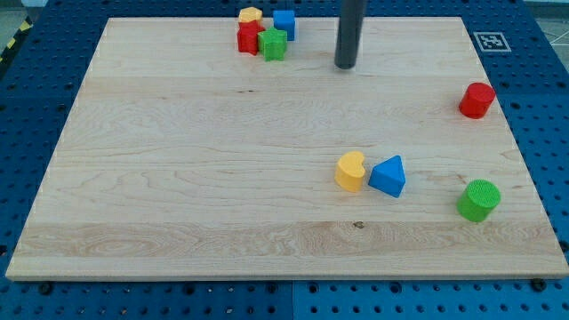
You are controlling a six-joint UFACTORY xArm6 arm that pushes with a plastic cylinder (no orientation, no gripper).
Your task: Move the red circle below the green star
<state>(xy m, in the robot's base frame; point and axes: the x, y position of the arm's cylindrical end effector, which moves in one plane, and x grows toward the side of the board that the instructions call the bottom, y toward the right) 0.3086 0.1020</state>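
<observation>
**A:** Nearest the view's bottom — what sits there?

**B:** A green cylinder [479,199], close to the right edge of the wooden board [178,178]. Taking it as the landmark: a blue triangle [388,175] lies to its left and a touch higher in the view, and a yellow heart-shaped block [350,171] sits just beside the triangle on the far side from the cylinder. I cannot tell if those two touch.

**A:** The red circle?

**B:** The red circle [477,100] stands straight up the view from the green cylinder, well apart from it, also near the right edge. Nothing touches it.

**A:** My tip?

**B:** My tip [345,66] rests on bare wood, far up and to the left of the green cylinder, well apart from every block. It is a plain rod, so no jaws to report.

**A:** Farthest row?

**B:** A cluster at the top edge, farther left again from the cylinder — green star [274,44], a red block [248,38] against its left side, a yellow block [251,15] behind the red one, a blue block [284,23] behind the star. The red circle is far from this star, off to its right.
</observation>
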